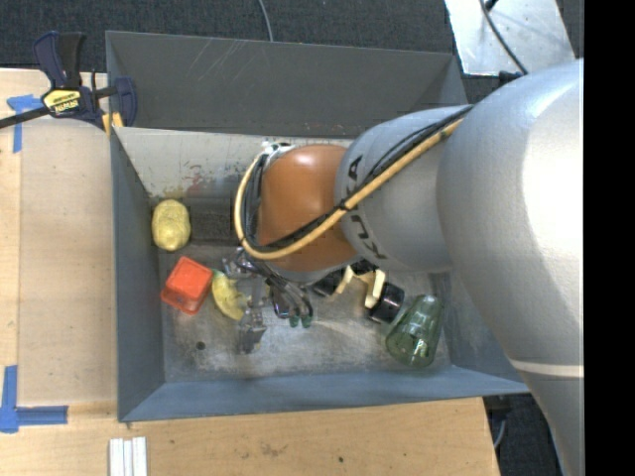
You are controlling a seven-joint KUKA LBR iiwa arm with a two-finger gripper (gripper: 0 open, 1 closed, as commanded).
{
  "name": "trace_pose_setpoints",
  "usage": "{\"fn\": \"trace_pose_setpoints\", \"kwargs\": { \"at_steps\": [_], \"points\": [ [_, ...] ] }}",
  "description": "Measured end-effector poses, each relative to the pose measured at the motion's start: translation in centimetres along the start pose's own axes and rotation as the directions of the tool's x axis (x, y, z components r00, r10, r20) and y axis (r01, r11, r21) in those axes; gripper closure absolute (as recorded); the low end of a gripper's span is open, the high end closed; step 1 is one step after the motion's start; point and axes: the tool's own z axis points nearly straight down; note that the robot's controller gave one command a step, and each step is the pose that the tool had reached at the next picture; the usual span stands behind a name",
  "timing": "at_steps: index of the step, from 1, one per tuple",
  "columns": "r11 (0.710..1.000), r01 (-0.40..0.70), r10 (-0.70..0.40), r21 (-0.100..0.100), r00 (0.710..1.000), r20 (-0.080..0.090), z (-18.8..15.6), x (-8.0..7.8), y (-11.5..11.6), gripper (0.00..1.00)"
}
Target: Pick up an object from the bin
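Nearest thing: a small yellow rounded piece [226,296] lies on the bin floor, left of the middle, with the end effector [252,323] low at its right side.
Handling: judged light and probably a toy or foam shape. Its smooth, curved skin may slip, so a hold across its narrow middle looks safer than one at a tip.
End effector: it stands close over the floor. Whether it is set wide or narrow cannot be told, and nothing can be made out in its hold (the orange wrist cover [298,201] and a looping yellow cable [260,251] crowd the view above it).
Left neighbour: an orange block [187,284] sits just beside the yellow piece, perhaps touching it, and could be nudged during a close.
Further back: a lumpy yellow, potato-like thing [171,224] rests near the left wall, apart from the others.
Right side: small black-and-white items [382,300] and a green bottle [415,331] lie on their sides under the arm [476,196], well apart from the yellow piece.
Edges: the bin [298,390] has sloping grey walls. The front wall is near the end effector, the left wall is just beyond the block.
Open room: there is bare floor in front of the yellow piece, and straight up appears the cleanest way out.
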Motion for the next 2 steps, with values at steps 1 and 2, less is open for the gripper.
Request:
{"fn": "trace_pose_setpoints", "kwargs": {
  "at_steps": [1,2],
  "points": [
    [0.991,-0.132,0.133,-0.014,0.991,0.020,0.97,-0.27,-0.08,1.00],
    [0.989,-0.150,0.150,-0.012,0.988,0.018,0.85,-0.12,-0.24,1.00]
  ]
}}
